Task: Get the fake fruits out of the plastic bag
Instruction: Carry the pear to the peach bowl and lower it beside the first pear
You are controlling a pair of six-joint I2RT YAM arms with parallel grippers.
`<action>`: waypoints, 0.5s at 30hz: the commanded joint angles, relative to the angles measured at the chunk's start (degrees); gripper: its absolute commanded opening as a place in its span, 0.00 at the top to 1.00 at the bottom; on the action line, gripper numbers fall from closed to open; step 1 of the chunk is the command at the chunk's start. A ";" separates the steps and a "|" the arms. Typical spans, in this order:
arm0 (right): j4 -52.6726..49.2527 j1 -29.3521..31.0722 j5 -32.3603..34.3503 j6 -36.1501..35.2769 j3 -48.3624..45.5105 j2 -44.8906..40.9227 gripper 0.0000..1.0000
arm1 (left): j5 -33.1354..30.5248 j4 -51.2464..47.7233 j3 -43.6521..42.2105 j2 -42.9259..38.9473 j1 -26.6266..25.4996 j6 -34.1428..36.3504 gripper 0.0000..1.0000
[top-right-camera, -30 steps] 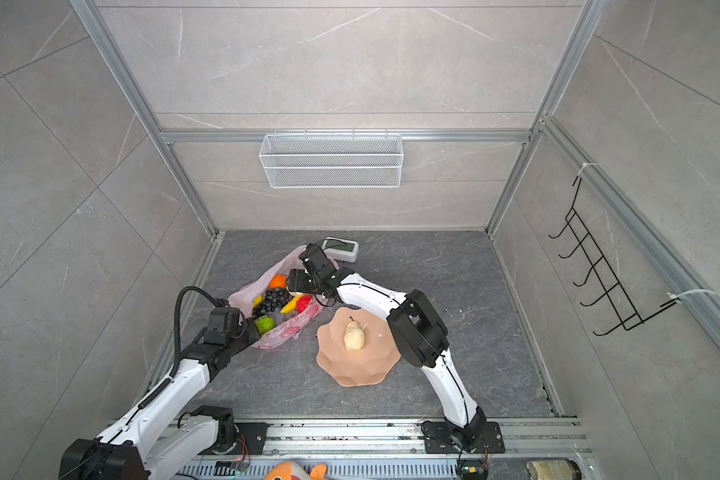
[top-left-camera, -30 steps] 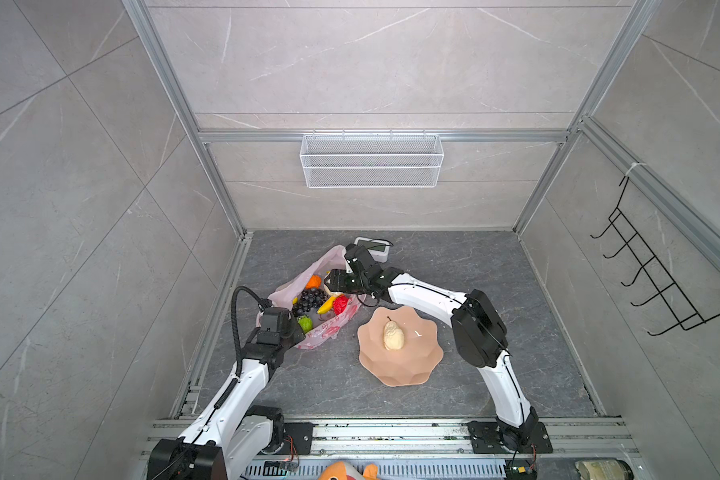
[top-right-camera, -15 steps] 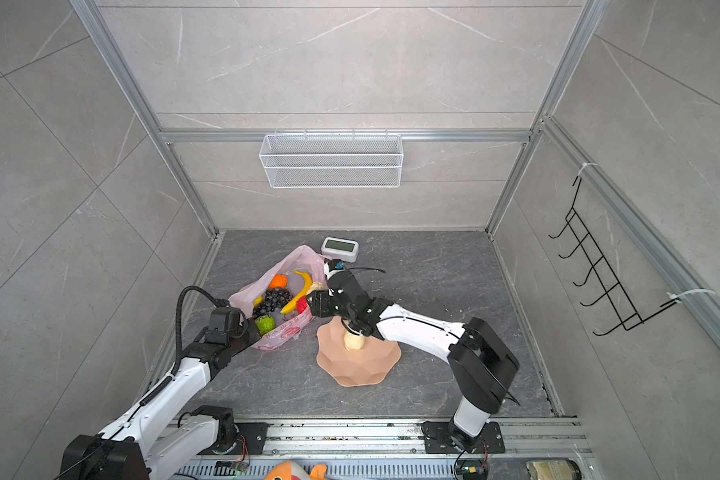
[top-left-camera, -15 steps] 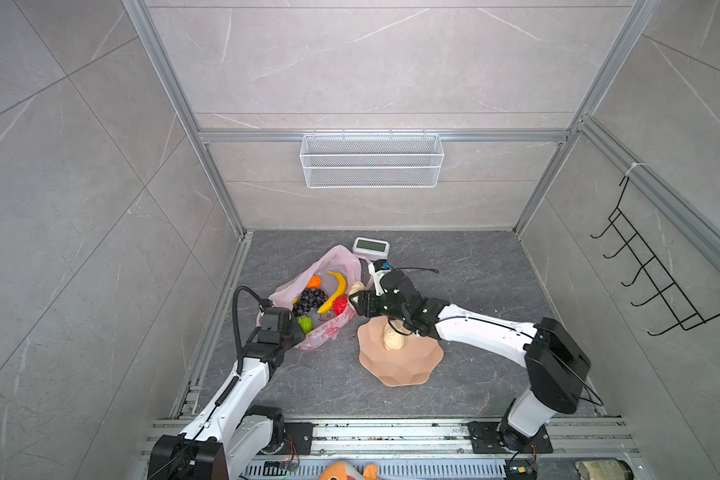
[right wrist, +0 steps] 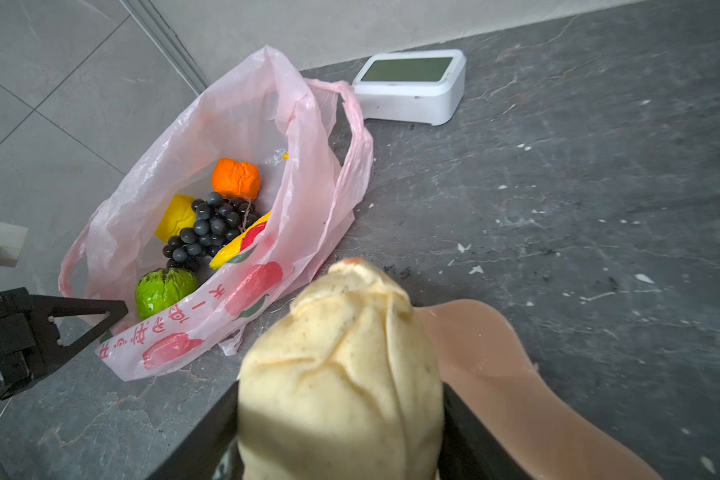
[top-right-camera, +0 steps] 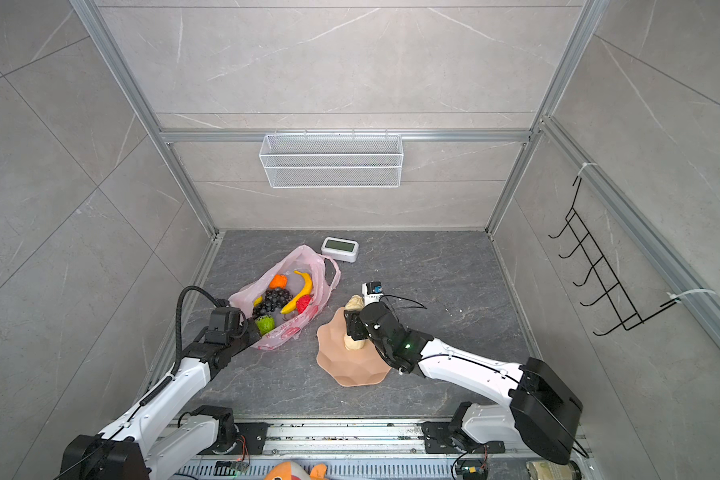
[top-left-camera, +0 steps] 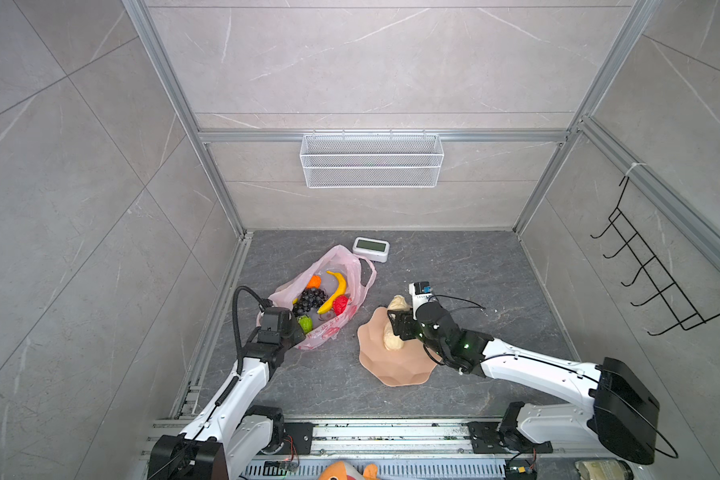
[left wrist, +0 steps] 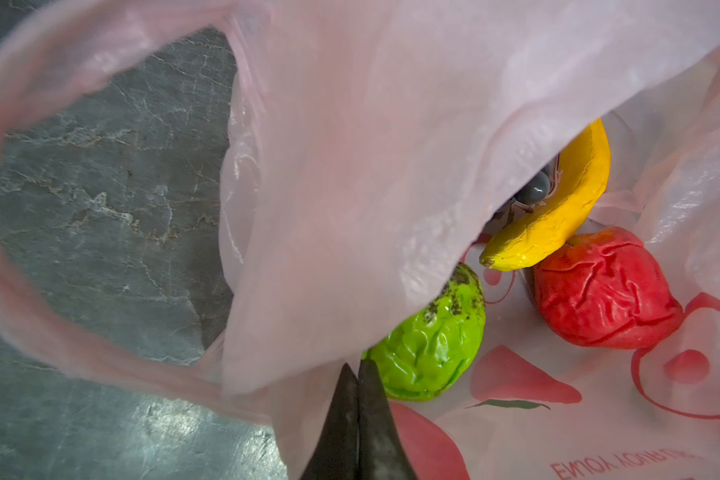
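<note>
— Two claws. Our right gripper clamps a beige lump, jaws wide around it, bowl just below.
— Our left gripper is pinched tight on the plastic bag rim. The fake fruits lie just past its tips, and film hides most of them in our left wrist view.

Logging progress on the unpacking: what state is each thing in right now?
plastic bag: lying open on the floor
left claw: shut on the plastic bag's edge
right claw: shut on a beige lump, over the bowl's edge
second beige lump: resting in the bowl
banana, grapes, orange, red apple, green fruit, lemon: inside the bag
white display: screen up, blank
</note>
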 commanded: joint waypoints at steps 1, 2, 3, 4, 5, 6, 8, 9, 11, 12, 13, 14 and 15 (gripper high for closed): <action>-3.23 0.74 3.20 2.04 -2.64 -2.69 0.35 | 0.28 1.41 0.54 -0.31 -0.28 1.27 1.00; -3.49 1.13 3.27 2.65 -3.19 -3.10 0.35 | 0.33 1.36 0.56 -0.14 -0.28 1.30 1.00; -3.62 1.50 3.28 3.08 -3.71 -3.30 0.35 | 0.33 1.41 0.52 -0.22 -0.24 1.25 1.00; -3.74 1.92 3.42 3.51 -4.08 -3.36 0.35 | 0.33 1.38 0.55 -0.15 -0.28 1.31 1.00; -3.68 2.28 3.70 4.12 -4.57 -3.38 0.35 | 0.33 1.39 0.52 -0.19 -0.28 1.34 1.00; -3.63 2.37 3.77 4.87 -5.10 -3.31 0.35 | 0.33 1.32 0.55 -0.22 -0.28 1.23 1.00; -4.00 2.52 4.11 6.21 -5.80 -3.12 0.35 | 0.24 1.27 0.52 -0.28 -0.28 1.34 1.00; -4.39 2.52 4.38 6.98 -6.17 -3.24 0.35 | 0.19 1.26 0.56 -0.24 -0.28 1.27 1.00; -4.51 2.59 4.76 8.07 -7.31 -3.95 0.35 | 0.32 1.23 0.52 -0.27 -0.28 1.29 1.00; -4.62 2.61 5.23 8.75 -7.88 -4.31 0.35 | 0.27 1.25 0.51 -0.22 -0.26 1.32 1.00; -4.85 2.61 5.59 9.22 -8.23 -4.63 0.35 | 0.24 1.23 0.51 -0.30 -0.28 1.30 1.00; -5.10 2.60 5.96 9.71 -8.64 -4.83 0.35 | 0.21 1.25 0.56 -0.20 -0.28 1.24 1.00; -5.30 2.60 6.13 10.11 -8.93 -4.83 0.35 | 0.24 1.32 0.55 -0.19 -0.28 1.31 1.00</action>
